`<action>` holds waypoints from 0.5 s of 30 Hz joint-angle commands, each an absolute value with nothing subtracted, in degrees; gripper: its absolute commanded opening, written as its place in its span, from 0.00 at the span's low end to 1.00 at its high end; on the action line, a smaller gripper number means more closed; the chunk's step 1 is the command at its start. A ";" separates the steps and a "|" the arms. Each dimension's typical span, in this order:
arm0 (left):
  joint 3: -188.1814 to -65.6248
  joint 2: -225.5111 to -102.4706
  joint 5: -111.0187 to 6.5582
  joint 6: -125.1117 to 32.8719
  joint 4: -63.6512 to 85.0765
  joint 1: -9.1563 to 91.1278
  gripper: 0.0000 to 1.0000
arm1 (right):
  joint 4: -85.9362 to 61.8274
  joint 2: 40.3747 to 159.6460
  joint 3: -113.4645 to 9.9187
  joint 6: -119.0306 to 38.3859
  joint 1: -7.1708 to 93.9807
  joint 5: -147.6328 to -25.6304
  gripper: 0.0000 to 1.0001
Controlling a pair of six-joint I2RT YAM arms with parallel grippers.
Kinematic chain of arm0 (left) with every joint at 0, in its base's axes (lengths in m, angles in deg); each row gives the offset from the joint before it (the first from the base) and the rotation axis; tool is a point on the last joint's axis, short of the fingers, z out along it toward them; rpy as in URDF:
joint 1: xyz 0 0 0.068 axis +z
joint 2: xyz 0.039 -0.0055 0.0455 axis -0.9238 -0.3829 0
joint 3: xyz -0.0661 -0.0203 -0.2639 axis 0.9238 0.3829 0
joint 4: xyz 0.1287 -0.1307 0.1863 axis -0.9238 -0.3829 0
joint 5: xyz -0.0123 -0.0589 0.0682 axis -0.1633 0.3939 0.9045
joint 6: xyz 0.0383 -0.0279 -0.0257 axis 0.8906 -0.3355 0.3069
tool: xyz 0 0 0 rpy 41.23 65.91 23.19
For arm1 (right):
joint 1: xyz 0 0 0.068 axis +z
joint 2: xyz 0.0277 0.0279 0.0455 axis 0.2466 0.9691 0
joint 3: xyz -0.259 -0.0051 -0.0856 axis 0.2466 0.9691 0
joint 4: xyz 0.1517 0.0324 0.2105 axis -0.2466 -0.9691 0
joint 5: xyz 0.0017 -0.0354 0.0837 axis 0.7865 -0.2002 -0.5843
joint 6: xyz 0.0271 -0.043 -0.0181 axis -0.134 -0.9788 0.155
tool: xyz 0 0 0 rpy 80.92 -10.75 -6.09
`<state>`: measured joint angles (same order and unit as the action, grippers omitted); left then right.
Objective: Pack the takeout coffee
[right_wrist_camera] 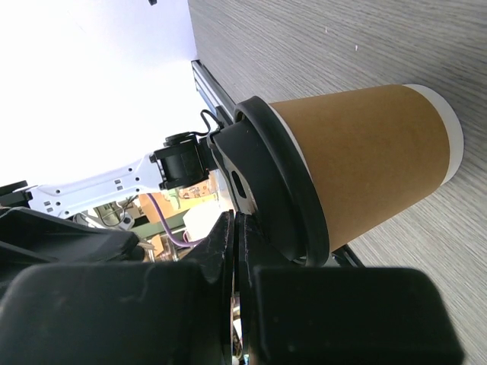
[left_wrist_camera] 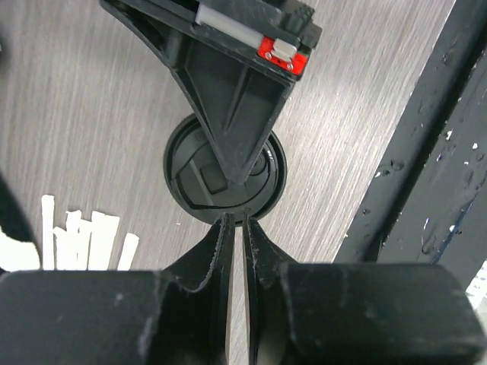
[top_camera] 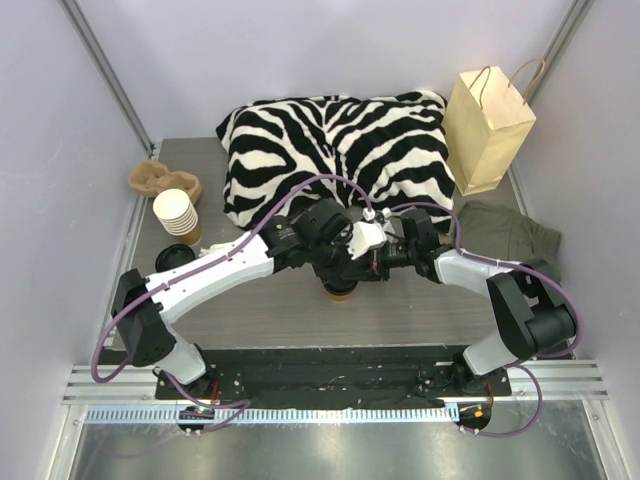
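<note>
The takeout coffee (top_camera: 340, 291), a kraft paper cup (right_wrist_camera: 365, 148) with a black lid (right_wrist_camera: 283, 179), stands upright on the grey table in front of both arms. In the left wrist view I look straight down on the lid (left_wrist_camera: 183, 171). My right gripper (right_wrist_camera: 237, 218) is shut and empty, its tips pressed against the lid's top; it also shows in the left wrist view (left_wrist_camera: 237, 173) and the top view (top_camera: 364, 266). My left gripper (left_wrist_camera: 237, 220) is shut and empty, its tips just over the lid's near rim, above the cup in the top view (top_camera: 336, 270).
A kraft paper bag (top_camera: 488, 128) stands at the back right. A zebra cushion (top_camera: 340, 150) lies behind the cup. A stack of lidless cups (top_camera: 178, 215), a loose black lid (top_camera: 174, 257) and a moulded brown cup carrier sit at the left. A green cloth (top_camera: 512, 235) lies right.
</note>
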<state>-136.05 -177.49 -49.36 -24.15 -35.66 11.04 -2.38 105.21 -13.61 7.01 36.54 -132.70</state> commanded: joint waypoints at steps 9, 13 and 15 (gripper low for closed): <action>-128.04 -182.80 -51.44 -23.82 -28.58 10.97 0.11 | -2.76 107.96 -13.05 6.21 35.64 -129.70 0.01; -125.66 -184.74 -51.88 -23.64 -28.04 11.06 0.09 | -3.55 108.75 -13.14 5.33 35.64 -129.18 0.01; -125.75 -183.60 -51.53 -23.47 -28.22 11.06 0.09 | -4.07 109.02 -13.32 4.98 35.64 -129.18 0.01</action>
